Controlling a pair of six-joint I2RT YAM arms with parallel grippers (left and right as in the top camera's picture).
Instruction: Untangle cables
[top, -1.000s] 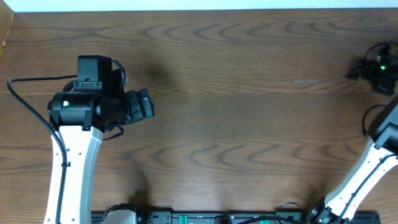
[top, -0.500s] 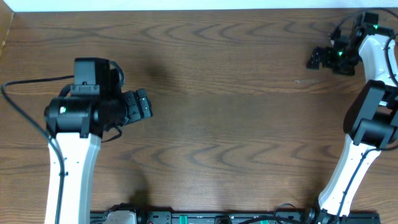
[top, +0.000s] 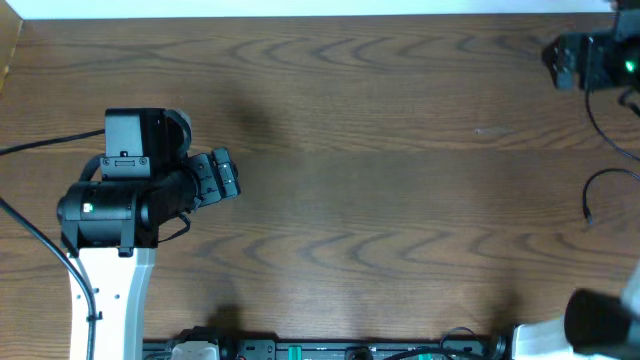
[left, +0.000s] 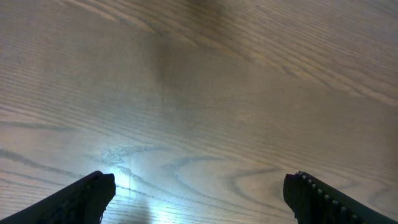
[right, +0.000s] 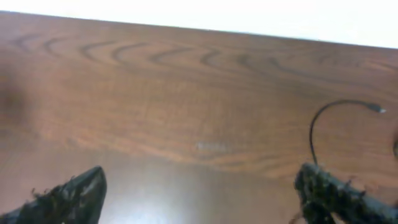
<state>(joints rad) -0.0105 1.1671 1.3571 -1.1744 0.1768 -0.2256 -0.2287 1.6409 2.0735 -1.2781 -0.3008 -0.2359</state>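
Both wide open and empty, left tool (left: 199, 180) at 9 o'clock, right tool (right: 200, 174) at 2, and the cable (top: 587, 205) curls at the table's (top: 400, 150) 3 o'clock edge: looks light, limp and thin, so pinch mid-strand, not the plug (right: 378, 109).

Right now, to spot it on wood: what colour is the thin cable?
Black; the cable shows best in right wrist view.
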